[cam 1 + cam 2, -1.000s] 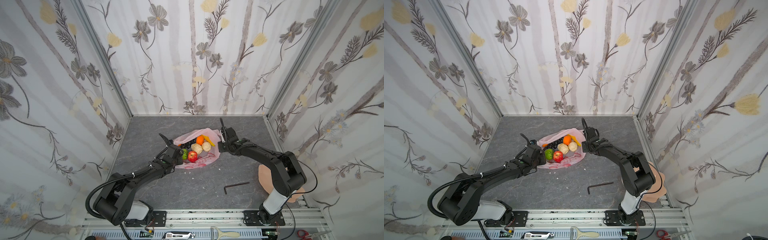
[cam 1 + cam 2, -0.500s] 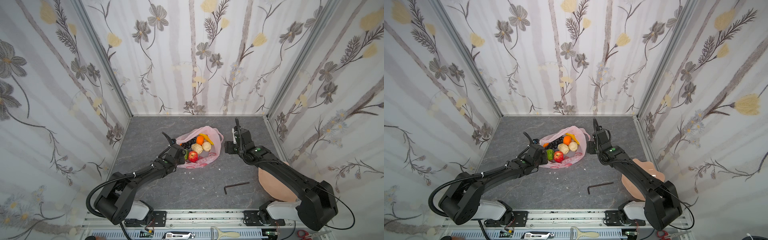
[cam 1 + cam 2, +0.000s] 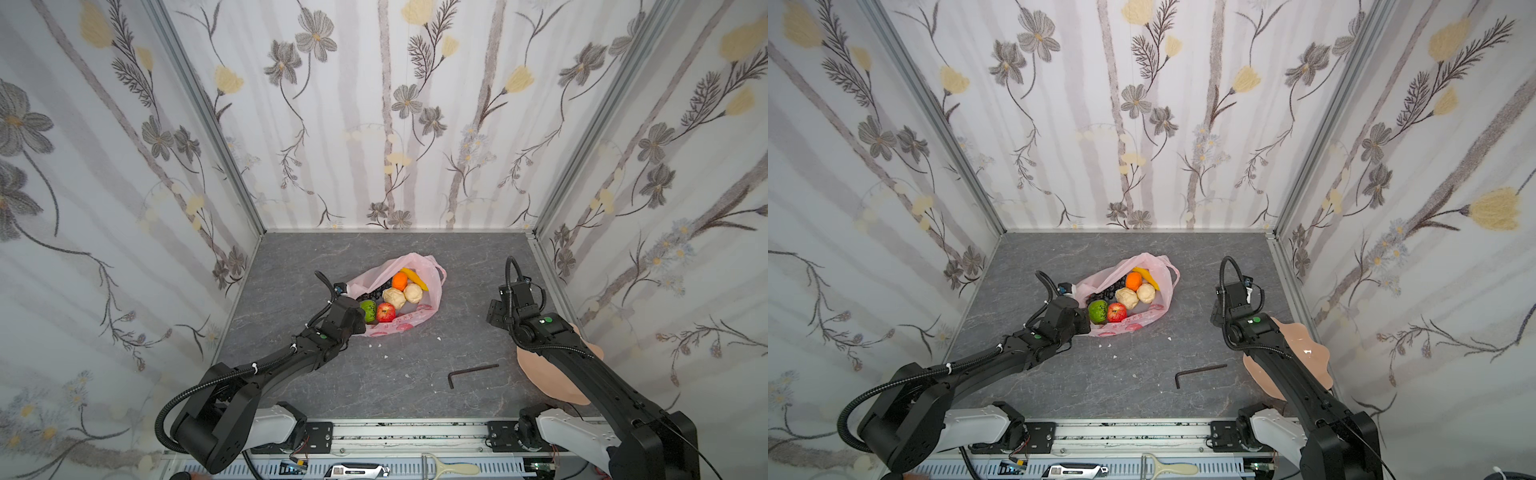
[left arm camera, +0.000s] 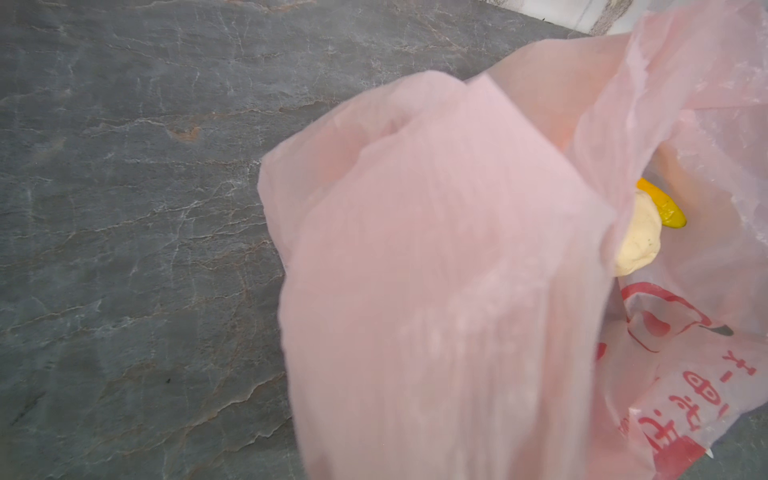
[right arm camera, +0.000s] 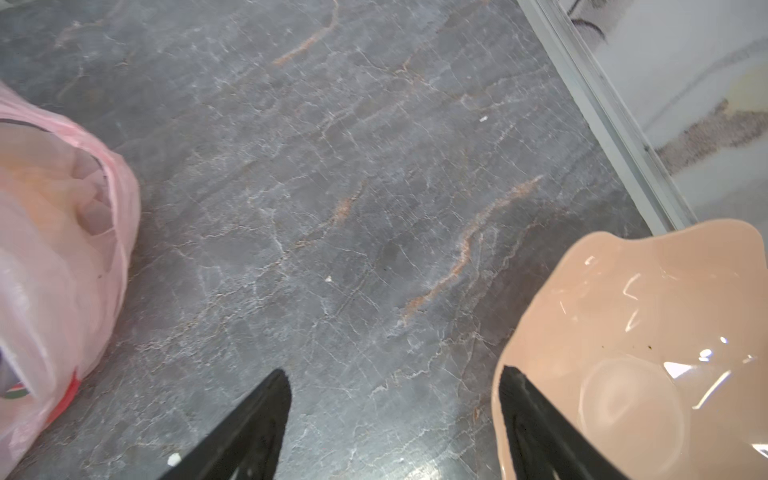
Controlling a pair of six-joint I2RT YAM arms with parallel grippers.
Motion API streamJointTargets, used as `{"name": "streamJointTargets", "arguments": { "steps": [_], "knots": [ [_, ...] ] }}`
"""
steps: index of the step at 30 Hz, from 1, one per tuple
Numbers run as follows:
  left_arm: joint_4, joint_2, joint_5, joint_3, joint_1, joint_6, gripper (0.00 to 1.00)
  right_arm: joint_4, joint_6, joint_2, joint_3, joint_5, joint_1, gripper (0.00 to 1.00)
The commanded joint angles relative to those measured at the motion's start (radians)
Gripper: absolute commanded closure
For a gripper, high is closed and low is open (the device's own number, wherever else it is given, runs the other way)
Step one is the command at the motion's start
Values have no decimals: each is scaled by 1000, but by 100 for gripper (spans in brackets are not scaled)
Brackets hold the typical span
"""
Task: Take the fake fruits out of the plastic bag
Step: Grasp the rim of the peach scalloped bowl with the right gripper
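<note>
In both top views the pale-pink plastic bag (image 3: pixel 419 266) (image 3: pixel 1152 266) lies open mid-table. The fake fruits sit inside: red apple (image 3: pixel 385 312), bumpy green fruit (image 3: pixel 368 309), two beige pears (image 3: pixel 394 297), an orange (image 3: pixel 400 281), a banana (image 3: pixel 415 278) and dark grapes (image 3: pixel 376 294). My left gripper (image 3: pixel 353 297) is at the bag's left edge, shut on the film. In the left wrist view the bag (image 4: pixel 436 249) drapes over the jaws, with a pear (image 4: pixel 640 241) and the banana (image 4: pixel 665 208) beyond. My right gripper (image 3: pixel 496 311) (image 5: pixel 393 372) stands open and empty over bare table, right of the bag (image 5: pixel 62 249).
A peach-pink wavy-edged dish (image 3: pixel 552 374) (image 5: pixel 644 332) sits at the table's right edge, partly under my right arm. A black hex key (image 3: pixel 471 371) lies near the front. Small white crumbs dot the table in front of the bag. Walls enclose three sides.
My right gripper let go of the bag's right side, opened and drew back to the right toward the dish. The bag's right side sagged. The left gripper has stayed in place.
</note>
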Motion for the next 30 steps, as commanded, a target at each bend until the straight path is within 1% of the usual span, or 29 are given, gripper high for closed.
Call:
{"name": "streamJointTargets", "arguments": {
  "steps": [1,3,4,8,12,14,18,23,28,30],
  "knots": [
    [49,-8,6,-21,2,13,100,-30,91,26,-5,41,-3,20],
    [64,-8,22,-33,2,12,100,-59,115,51,-5,71,-6,19],
    [68,-8,25,-36,1,13,100,-65,124,58,-38,83,-7,19],
    [74,-8,39,-38,1,19,100,-64,164,53,-73,71,-15,21],
    [92,-58,68,-50,1,9,100,-66,185,61,-103,89,-34,24],
    [106,-71,79,-57,1,10,100,-55,184,81,-111,93,-45,28],
    [107,-74,82,-60,1,8,100,-42,164,155,-87,103,-56,39],
    [114,-84,96,-66,0,6,100,-46,139,245,-50,149,-59,45],
    [115,-68,94,-61,0,10,100,-50,117,289,-26,174,-60,51],
    [122,-63,98,-63,1,10,100,-53,109,301,-20,178,-59,56]
  ]
}}
